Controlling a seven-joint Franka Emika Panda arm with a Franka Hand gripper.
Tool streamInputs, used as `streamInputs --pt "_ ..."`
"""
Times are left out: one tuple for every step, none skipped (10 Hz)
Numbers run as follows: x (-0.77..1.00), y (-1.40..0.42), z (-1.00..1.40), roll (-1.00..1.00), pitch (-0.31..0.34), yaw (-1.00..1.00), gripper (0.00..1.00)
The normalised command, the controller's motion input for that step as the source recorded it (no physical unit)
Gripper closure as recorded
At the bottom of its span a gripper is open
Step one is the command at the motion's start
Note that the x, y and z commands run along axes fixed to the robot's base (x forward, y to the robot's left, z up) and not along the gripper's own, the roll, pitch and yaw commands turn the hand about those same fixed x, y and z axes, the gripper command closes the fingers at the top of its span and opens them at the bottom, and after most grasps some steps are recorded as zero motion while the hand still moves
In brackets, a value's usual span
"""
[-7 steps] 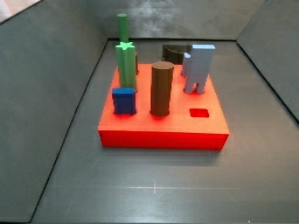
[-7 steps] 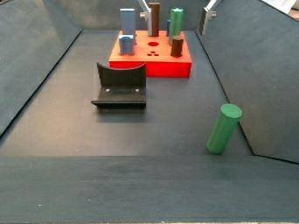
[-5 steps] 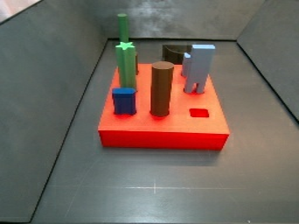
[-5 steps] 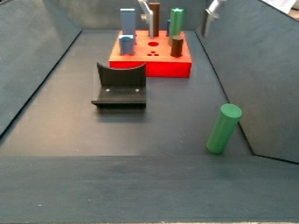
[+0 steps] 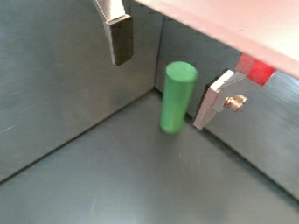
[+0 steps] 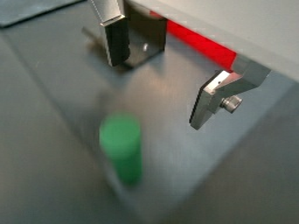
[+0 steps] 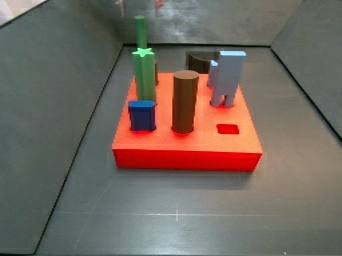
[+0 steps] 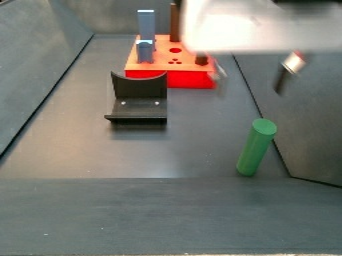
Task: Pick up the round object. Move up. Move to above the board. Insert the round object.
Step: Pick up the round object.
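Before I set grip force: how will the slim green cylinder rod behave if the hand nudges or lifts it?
The slim green cylinder rod stands tall on a narrow base, so a sideways nudge would probably tip it, then it may roll. It looks smooth and rigid, maybe slippery. The open hand hovers above it, fingers apart.

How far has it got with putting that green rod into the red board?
Nothing looks done yet. The rod stands on the floor by the wall, far from the board. In hand: the gripper hangs open above the rod, fingers either side, not touching. Left: grasp, lift, carry over the board, insert.
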Motion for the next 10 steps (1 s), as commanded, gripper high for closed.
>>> streamInputs --pt "0.26 0.61 -0.25 -0.26 -0.011 0.00 0.00" --pt "0.16 0.61 -0.33 -0.29 -0.099 -0.04 0.00" --pt "0.29 0.51 -0.41 -0.34 -0.129 -0.02 0.00" --pt "0.28 0.49 -0.41 -0.33 -0.147 -0.09 0.00" --pt "0.00 0.51 -0.44 -0.34 -0.164 -0.14 0.00" --pt "-0.11 0.46 -0.39 -0.38 -0.194 -0.08 0.00" --pt "-0.08 0.12 -0.43 -0.25 -0.217 0.00 0.00" --pt "-0.05 0.07 -0.17 -0.12 -0.106 0.00 0.00" --pt "0.00 0.00 -0.03 -0.01 0.000 0.00 0.00" --pt "0.00 -0.19 -0.14 0.00 -0.074 0.06 0.00"
